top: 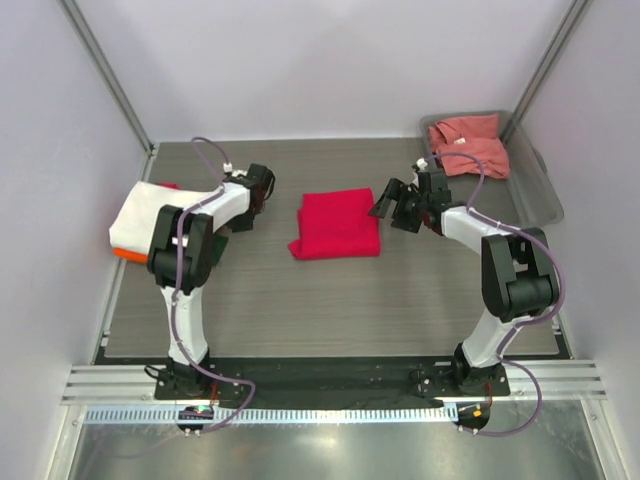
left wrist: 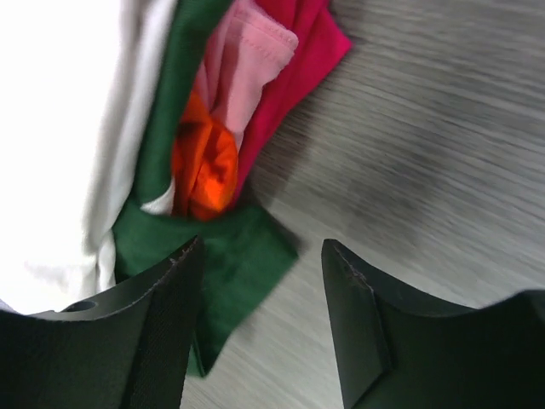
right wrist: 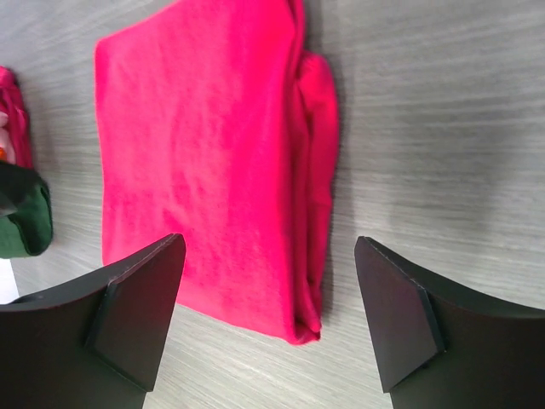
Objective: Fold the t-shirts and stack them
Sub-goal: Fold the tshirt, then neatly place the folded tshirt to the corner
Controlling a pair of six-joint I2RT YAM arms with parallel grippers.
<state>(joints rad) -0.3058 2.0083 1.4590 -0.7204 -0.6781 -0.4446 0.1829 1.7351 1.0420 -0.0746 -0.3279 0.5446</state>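
Neatly squared soft crimson t-shirt, crumpled salmon t-shirt, smooth grey tray

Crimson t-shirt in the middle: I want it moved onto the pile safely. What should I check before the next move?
1. Crimson t-shirt folded, lying flat: ok.
2. Right jaws wide apart, nothing gripped: ok.
3. Left jaws apart, nothing gripped: ok.
4. Pile edges aligned: not ok; dark green t-shirt and orange t-shirt stick out.
5. Way to the pile free: not ok; the left arm stands between.
6. Salmon-pink t-shirt in the grey tray folded: not ok, crumpled.
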